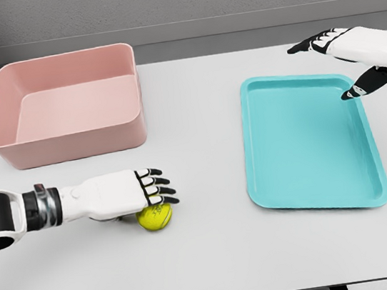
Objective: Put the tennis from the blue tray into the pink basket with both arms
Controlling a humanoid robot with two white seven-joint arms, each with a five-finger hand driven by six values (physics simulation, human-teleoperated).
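Note:
The yellow-green tennis ball (155,218) lies on the white table, left of the middle and near the front, outside the blue tray (309,144), which holds nothing. My left hand (153,192) comes in from the lower left and lies flat over the ball's top. Its black-tipped fingers are stretched out rather than wrapped around the ball, and part of the ball is hidden under them. My right hand (337,67) hovers over the tray's far right corner with fingers spread, holding nothing. The pink basket (70,140) stands at the back left with nothing in it.
The table's front edge runs well below the ball and tray. A grey wall closes the back. Bare table surface lies between the basket and the tray.

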